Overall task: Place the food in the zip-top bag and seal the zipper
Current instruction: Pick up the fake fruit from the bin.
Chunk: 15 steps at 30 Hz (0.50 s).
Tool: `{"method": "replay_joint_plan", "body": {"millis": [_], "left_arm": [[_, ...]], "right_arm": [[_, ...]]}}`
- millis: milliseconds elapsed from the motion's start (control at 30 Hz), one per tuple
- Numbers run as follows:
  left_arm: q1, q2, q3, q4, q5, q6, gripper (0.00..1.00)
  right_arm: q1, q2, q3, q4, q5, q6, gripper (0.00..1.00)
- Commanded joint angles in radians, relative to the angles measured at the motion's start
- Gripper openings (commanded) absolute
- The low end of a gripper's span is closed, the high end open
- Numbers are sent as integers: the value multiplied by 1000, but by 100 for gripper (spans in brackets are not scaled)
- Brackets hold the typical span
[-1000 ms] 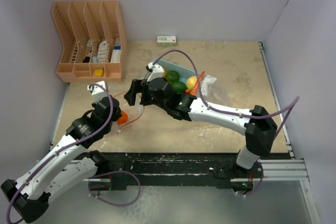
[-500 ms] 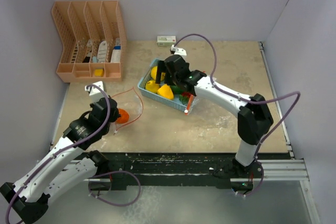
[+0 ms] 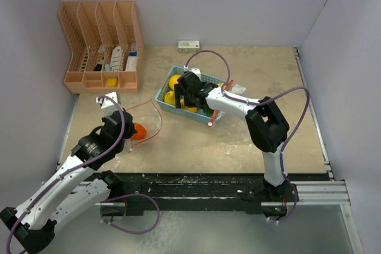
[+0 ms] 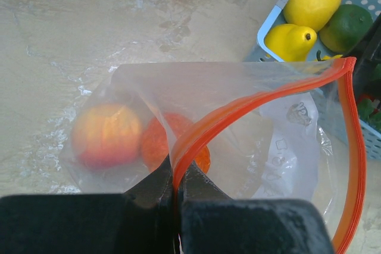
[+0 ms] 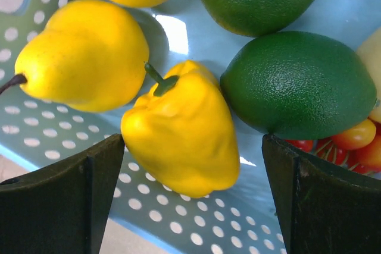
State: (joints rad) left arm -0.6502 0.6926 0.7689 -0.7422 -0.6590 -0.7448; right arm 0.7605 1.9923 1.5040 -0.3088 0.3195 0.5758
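Note:
The clear zip-top bag (image 4: 250,123) with an orange zipper lies on the table, mouth open. It holds a peach-coloured fruit (image 4: 107,135) and an orange one (image 4: 169,144). My left gripper (image 4: 176,185) is shut on the zipper rim; in the top view it (image 3: 124,140) sits left of the bag (image 3: 146,124). My right gripper (image 5: 193,197) is open, down in the light-blue basket (image 5: 178,224), its fingers either side of a yellow bell pepper (image 5: 181,129). A yellow pear (image 5: 83,55), green limes (image 5: 297,84) and small red tomatoes (image 5: 357,141) lie around it.
The basket (image 3: 161,96) stands mid-table under my right gripper (image 3: 186,94). A peach-coloured file organizer (image 3: 101,46) stands at the back left and a small white box (image 3: 189,45) by the back wall. Walls close in left, back and right.
My right gripper has moved from over the bag to the basket and down among the fruit. The left arm and the bag have stayed put.

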Motion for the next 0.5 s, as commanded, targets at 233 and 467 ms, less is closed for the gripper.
{"method": "replay_joint_plan", "body": {"millis": [233,467], "left_arm": [[3,-25,50,-19,-30,12,0],[3,-37,44,-26,-28,2,0]], "right_arm": [[-9,104,75,55,-55,-27,97],[-10,-74,10,70,-48,-31,98]]}}
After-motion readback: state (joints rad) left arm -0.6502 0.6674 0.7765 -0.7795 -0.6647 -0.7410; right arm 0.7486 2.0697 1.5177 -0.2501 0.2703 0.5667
